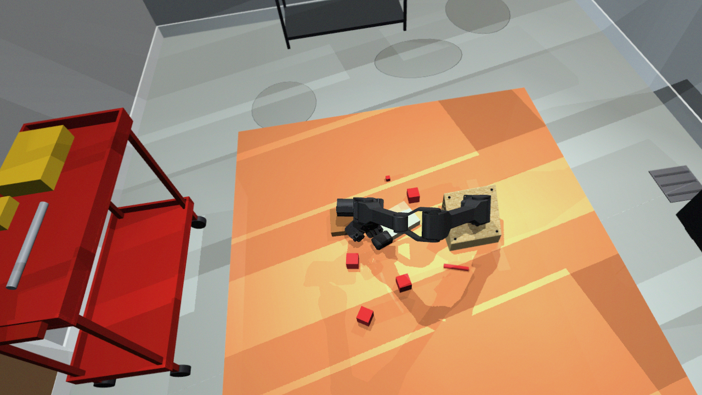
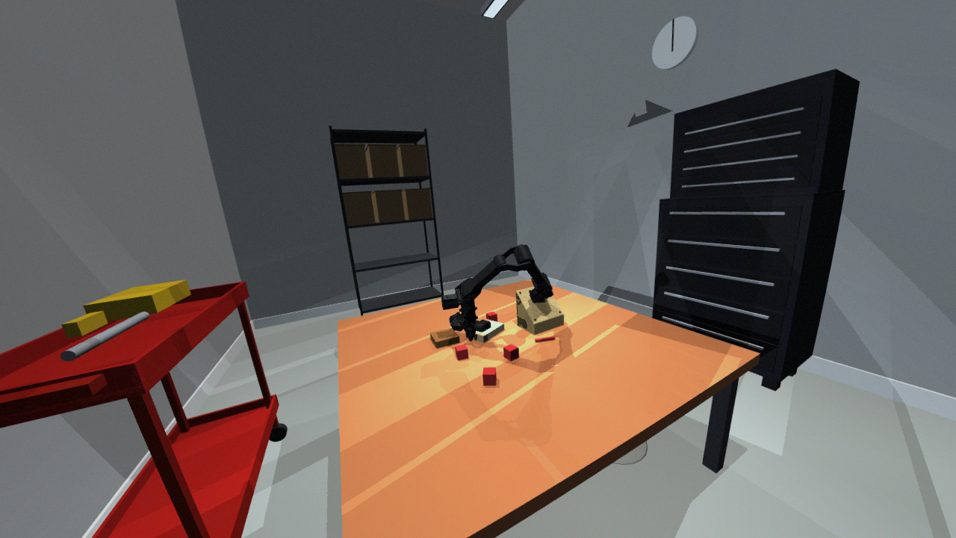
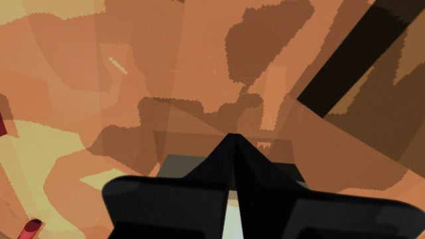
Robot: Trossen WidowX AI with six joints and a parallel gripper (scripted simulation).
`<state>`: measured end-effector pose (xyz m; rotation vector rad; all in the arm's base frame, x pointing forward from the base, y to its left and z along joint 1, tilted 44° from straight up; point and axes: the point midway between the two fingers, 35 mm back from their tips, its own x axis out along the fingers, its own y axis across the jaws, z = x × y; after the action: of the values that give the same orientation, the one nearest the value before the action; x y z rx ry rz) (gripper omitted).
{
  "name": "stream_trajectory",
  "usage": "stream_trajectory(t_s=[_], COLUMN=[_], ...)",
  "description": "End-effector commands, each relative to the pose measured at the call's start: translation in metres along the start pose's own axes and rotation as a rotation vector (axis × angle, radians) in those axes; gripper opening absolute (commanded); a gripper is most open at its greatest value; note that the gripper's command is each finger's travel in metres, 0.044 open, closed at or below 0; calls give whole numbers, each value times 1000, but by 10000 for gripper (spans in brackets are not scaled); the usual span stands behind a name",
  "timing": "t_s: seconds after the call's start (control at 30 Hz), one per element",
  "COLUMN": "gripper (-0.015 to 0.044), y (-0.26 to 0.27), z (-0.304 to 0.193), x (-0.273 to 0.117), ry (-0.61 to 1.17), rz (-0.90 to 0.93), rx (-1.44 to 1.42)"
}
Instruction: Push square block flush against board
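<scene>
The board is pale and flat and lies mostly under my arm; it also shows in the exterior view [image 2: 491,328]. In the wrist view the board's pale top [image 3: 232,217] and dark side [image 3: 176,164] sit right below my fingers. The brown square block lies on the table to the board's left, partly hidden by my hand. In the wrist view the block [image 3: 382,99] is at the upper right, with bare table between it and the board. My gripper [image 1: 368,235] [image 3: 233,139] is shut and empty, low over the board's edge.
Several red cubes [image 1: 351,260] [image 1: 403,282] [image 1: 364,315] [image 1: 412,194] and a thin red rod [image 1: 456,267] lie around the arm. My arm's wooden base [image 1: 472,216] stands to the right. A red cart [image 1: 73,235] stands off the table's left side.
</scene>
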<state>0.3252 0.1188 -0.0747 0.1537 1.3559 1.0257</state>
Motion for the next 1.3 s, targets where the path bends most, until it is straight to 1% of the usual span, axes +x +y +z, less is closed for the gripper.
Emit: stream_trajectory(t_s=[0.0, 0.57, 0.63, 0.7, 0.73, 0.97, 1.27], gripper=[0, 0, 0, 0, 0, 0, 0], y=[0, 0, -2, -2, -2, -1, 14], z=[8, 35, 30, 30, 30, 29, 18], x=[0, 0, -13, -43, -52, -55, -56], ry=[2, 1, 0, 1, 2, 2, 2], rz=[-1, -1, -5, -4, -4, -3, -3], rx=[0, -1, -2, -1, -1, 5, 292])
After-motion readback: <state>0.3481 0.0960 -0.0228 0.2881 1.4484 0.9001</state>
